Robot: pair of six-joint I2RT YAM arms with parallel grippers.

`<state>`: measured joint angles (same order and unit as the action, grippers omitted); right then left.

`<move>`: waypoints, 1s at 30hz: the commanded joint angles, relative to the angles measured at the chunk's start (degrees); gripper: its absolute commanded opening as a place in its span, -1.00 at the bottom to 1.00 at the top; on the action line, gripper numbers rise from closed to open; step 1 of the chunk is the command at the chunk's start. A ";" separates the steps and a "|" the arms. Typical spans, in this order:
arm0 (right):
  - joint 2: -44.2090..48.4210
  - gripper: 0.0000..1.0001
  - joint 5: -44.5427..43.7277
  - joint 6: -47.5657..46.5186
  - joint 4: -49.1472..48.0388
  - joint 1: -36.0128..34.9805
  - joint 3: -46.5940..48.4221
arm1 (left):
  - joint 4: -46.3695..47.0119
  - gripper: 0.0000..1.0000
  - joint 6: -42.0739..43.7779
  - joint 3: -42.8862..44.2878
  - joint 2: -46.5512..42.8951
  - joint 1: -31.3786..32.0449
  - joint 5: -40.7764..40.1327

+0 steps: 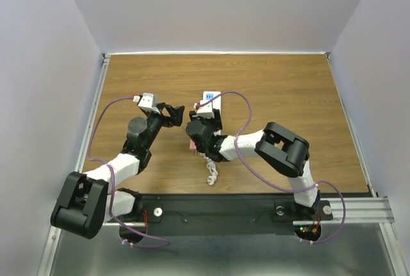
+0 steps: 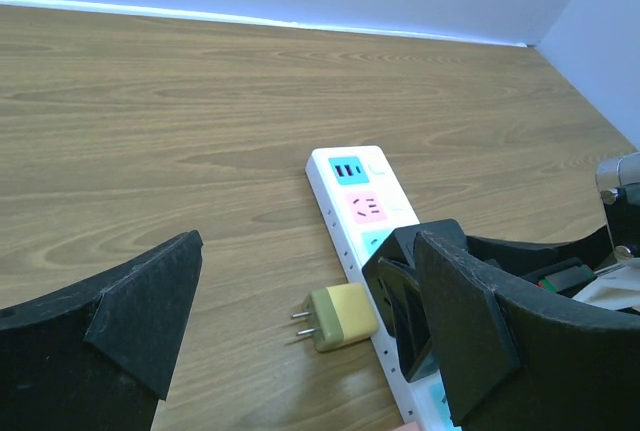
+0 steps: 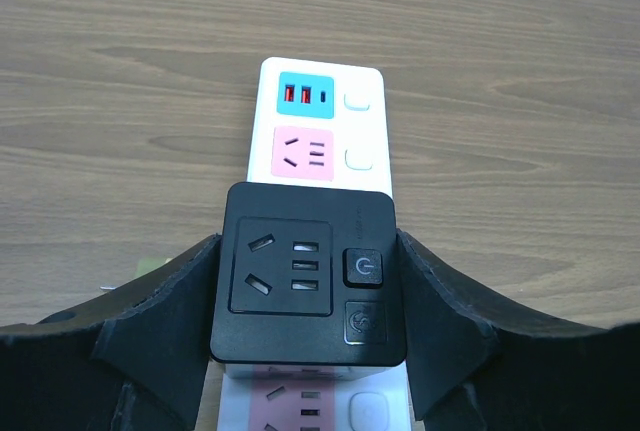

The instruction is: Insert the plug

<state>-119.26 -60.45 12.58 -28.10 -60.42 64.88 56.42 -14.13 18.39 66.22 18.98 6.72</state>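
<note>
**Over the power strip: black plug block held by the right pincer**

On the white power strip (image 3: 320, 121) the black plug block (image 3: 308, 276) sits flat, with the pink and blue sockets exposed at its 12 o'clock. Whether it is fully seated cannot be told. Clamping it, the right pincer (image 3: 310, 301) has one finger on each side. Spread wide, the left pincer (image 2: 310, 271) holds nothing. Just beside the strip, at its 9 o'clock edge, a yellow-green plug (image 2: 340, 316) lies on the wooden tabletop (image 2: 150, 101).
</note>
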 commanded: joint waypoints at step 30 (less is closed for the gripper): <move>-3.96 -0.99 14.49 8.25 21.59 10.94 -7.93 | 5.19 0.86 0.94 -0.64 -0.30 1.05 1.29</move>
<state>-116.20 -50.57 20.67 -27.68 -53.71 62.17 57.78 -14.41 18.35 66.24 18.65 8.82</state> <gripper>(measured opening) 0.674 0.938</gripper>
